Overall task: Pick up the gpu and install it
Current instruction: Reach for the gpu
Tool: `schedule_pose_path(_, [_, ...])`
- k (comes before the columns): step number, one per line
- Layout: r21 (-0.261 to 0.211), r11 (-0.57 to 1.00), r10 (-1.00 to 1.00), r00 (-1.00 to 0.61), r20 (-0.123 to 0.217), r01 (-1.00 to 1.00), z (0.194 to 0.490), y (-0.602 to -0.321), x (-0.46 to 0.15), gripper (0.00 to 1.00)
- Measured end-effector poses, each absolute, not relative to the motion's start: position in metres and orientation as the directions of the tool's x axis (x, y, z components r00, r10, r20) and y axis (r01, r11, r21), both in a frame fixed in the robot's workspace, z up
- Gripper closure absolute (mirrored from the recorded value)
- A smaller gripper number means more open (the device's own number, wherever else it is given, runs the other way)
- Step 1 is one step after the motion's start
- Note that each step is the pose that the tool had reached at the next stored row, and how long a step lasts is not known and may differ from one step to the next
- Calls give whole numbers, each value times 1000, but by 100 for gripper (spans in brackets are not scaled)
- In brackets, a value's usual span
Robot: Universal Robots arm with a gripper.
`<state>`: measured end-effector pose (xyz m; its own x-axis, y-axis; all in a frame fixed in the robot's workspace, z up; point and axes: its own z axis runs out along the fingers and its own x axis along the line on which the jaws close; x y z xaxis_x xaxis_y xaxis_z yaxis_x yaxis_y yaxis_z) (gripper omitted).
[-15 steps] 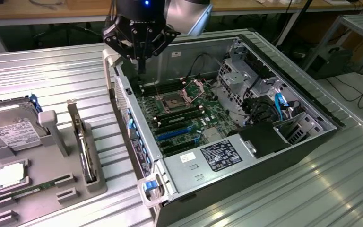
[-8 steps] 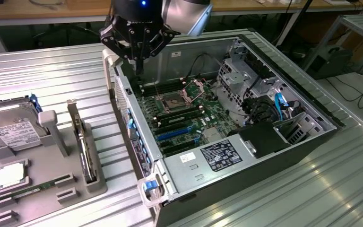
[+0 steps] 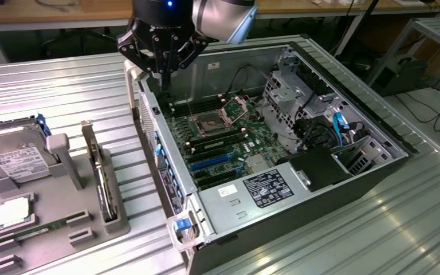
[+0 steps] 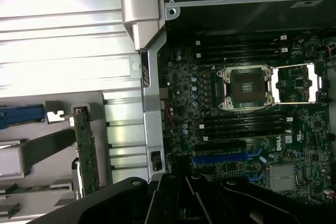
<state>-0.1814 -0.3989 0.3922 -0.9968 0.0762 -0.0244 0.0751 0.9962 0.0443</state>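
Note:
The gpu [image 3: 100, 175] stands on edge in a slot of the grey holder [image 3: 67, 166] at the exterior view's left, green board up, untouched. In the wrist view the gpu [image 4: 85, 150] shows as a narrow green strip beside the case wall. My gripper [image 3: 162, 80] hangs shut and empty over the far corner of the open computer case [image 3: 373, 172], above its side wall and well apart from the gpu. Its dark fingers [image 4: 184, 200] point down towards the motherboard [image 4: 247, 129], near the blue expansion slot [image 4: 220, 158].
The holder also carries a silver hard drive [image 3: 18, 160], a square processor [image 3: 14, 212] and a thin RAM stick [image 3: 40, 230]. Inside the case are an open CPU socket [image 3: 212, 120], a drive cage [image 3: 293, 97] and cables [image 3: 334, 129]. Everything rests on a ribbed metal table [image 3: 59, 86].

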Motion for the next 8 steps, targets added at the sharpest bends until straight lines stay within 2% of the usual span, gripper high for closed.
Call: schedule_pose_path(8, [44,996,76,-997,-25,75,392,-399,-187,89])
